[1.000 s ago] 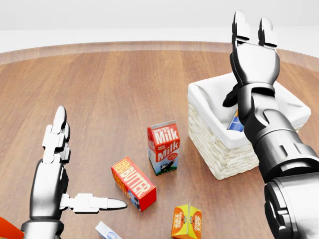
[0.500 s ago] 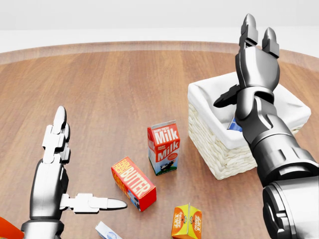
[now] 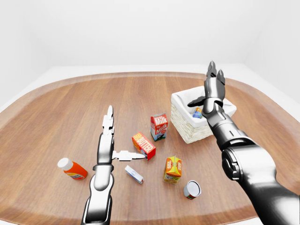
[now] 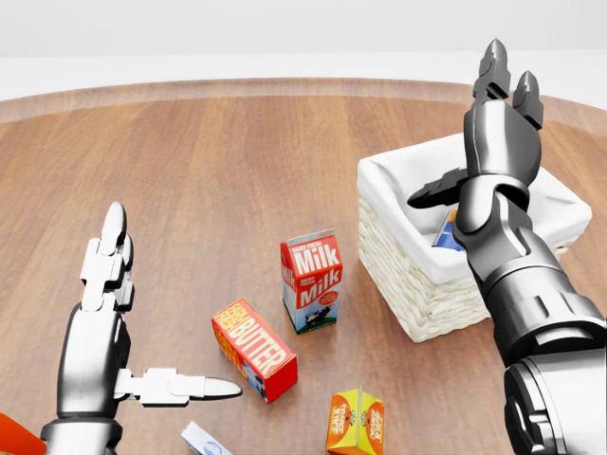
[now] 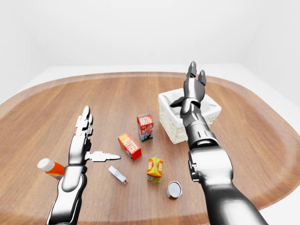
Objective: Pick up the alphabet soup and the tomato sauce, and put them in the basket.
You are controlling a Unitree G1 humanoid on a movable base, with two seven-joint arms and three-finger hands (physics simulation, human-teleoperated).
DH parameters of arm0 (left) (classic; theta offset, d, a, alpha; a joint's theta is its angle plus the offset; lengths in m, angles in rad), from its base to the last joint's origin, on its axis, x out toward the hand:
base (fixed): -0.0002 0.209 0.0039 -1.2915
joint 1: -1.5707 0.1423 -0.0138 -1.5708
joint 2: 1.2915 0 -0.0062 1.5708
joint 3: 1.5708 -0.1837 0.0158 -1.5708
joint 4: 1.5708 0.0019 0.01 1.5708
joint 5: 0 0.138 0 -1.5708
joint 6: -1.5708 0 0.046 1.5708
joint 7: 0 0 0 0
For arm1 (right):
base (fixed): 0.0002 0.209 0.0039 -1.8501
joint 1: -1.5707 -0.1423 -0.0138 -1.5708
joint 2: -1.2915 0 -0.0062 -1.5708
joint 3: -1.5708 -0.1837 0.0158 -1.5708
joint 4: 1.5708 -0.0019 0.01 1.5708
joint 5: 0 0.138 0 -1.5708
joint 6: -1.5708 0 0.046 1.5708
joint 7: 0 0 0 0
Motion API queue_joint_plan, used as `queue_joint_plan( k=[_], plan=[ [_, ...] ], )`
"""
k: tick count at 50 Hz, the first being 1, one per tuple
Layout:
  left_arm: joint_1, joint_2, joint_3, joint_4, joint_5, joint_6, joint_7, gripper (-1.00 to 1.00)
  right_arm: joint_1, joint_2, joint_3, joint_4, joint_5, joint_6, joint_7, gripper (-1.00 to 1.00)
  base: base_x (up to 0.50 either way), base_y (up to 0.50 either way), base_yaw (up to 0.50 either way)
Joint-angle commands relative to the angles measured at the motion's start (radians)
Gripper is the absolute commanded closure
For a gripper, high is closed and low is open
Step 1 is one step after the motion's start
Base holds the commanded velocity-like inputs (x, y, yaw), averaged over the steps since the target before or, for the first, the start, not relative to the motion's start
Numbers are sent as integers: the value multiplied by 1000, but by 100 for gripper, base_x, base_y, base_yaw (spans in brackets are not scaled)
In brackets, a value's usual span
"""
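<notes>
The white-lined wicker basket stands at the right of the head view. Inside it shows part of a can with a blue and orange label; which can it is I cannot tell. A second can with a red label and grey end lies on the table near the bottom of the left-eye view. My right hand is open above the basket, fingers pointing up, thumb spread left, holding nothing. My left hand hangs open over the table at the lower left, apart from every object.
A milk carton stands left of the basket, with a butter box and an orange juice carton below it. An orange bottle with a white cap and a small white-blue box lie near my left arm.
My right hand has drifted to the right and slightly down over the basket, its thumb spreading outward. The left hand and the objects have not moved.
</notes>
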Motion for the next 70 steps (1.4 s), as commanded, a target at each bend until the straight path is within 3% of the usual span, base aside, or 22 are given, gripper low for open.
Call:
queue_joint_plan(
  k=[1, 22, 30, 42, 70],
  plan=[
    [2, 1, 1, 2, 3, 0, 2, -100, 41, 6, 5, -19, 32, 0, 0, -100, 0, 0, 0],
    [1, 1, 1, 2, 3, 0, -1, -100, 109, 7, -10, -128, 124, 0, 0, -100, 0, 0, 0],
    [1, 1, 1, 2, 2, 0, 0, -100, 189, 26, -19, -319, 171, 0, 0, -100, 0, 0, 0],
    [1, 1, 1, 2, 2, 0, -1, -100, 384, 93, -27, -750, 213, 0, 130, -100, 0, 0, 0],
    [1, 1, 1, 2, 3, 0, 0, -100, 607, 151, -36, -1154, 275, 0, 242, -100, 0, 0, 0]
  ],
)
